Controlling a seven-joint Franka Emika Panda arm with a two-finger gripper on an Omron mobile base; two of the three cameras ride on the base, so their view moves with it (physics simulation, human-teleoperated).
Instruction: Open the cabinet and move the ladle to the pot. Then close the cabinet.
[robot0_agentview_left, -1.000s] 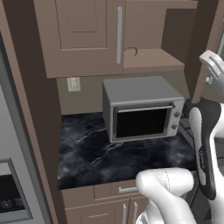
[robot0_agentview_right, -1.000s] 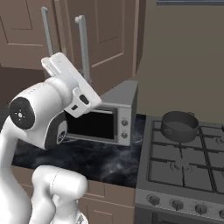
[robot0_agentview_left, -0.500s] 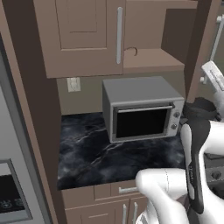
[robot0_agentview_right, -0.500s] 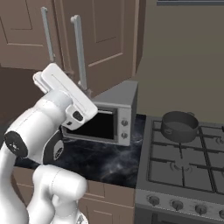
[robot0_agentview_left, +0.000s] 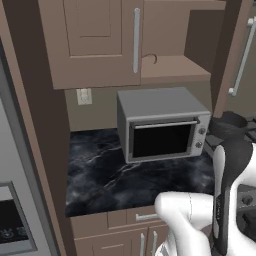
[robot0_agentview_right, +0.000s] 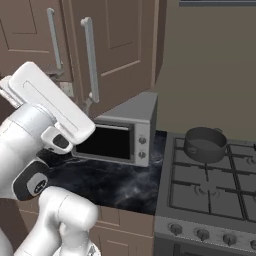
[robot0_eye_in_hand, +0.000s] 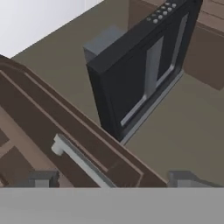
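Brown cabinet (robot0_eye_in_hand: 65, 131) door handle (robot0_eye_in_hand: 78, 159) just beyond the end effector (robot0_eye_in_hand: 111, 179), fingers spread apart.

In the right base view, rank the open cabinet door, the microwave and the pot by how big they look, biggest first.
1. open cabinet door, the tallest and widest, though it swings toward the camera, so nearness inflates it.
2. microwave, clearly smaller than the door.
3. pot on the stove, smallest by far.
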